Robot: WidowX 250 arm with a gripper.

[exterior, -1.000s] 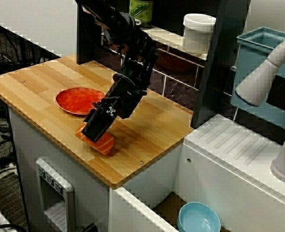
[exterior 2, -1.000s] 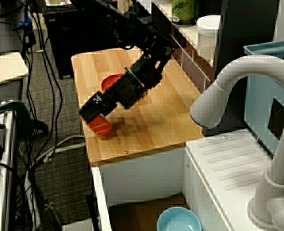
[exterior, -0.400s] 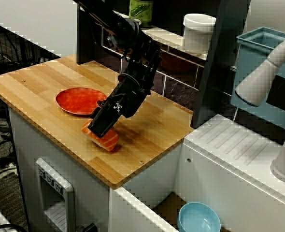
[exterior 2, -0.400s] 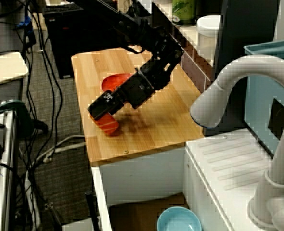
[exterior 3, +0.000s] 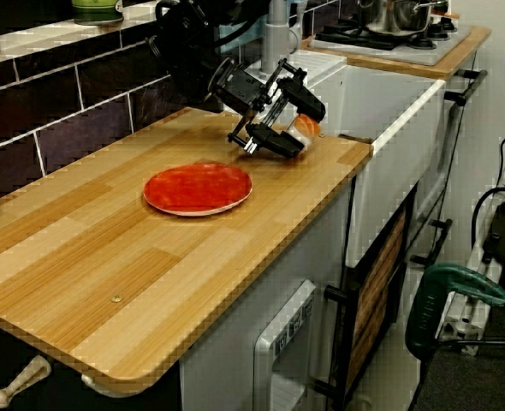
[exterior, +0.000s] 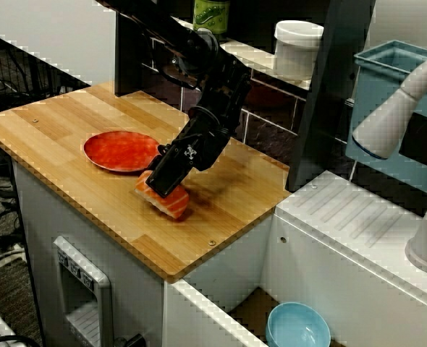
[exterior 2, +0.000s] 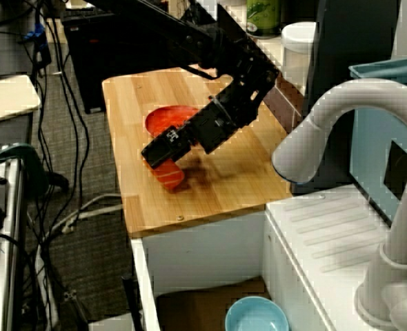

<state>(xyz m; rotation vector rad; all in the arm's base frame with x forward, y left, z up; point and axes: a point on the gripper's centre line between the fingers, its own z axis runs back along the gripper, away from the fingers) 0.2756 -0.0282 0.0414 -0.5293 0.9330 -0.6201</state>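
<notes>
A piece of salmon sushi (exterior: 166, 202), orange with pale stripes, hangs just above the wooden counter (exterior: 54, 123) near its front edge. My gripper (exterior: 163, 184) is shut on it from above, fingers angled down to the left. In the view from the sink side the gripper (exterior 2: 161, 155) and the sushi (exterior 2: 169, 176) sit just in front of a red plate (exterior 2: 169, 118). In the view along the counter the sushi (exterior 3: 305, 128) shows between the black fingers (exterior 3: 274, 141), past the plate (exterior 3: 198, 188). The plate (exterior: 119, 150) has nothing on it.
A white jar (exterior: 297, 47) and a green bottle (exterior: 210, 14) stand on the tiled ledge behind the arm. A grey faucet (exterior: 398, 108) and a teal bin (exterior: 387, 72) are at the right. A blue bowl (exterior: 297, 327) sits below the counter.
The gripper has carried the sushi to the right along the counter's front and slightly away from the edge, staying shut on it. The plate has not moved.
</notes>
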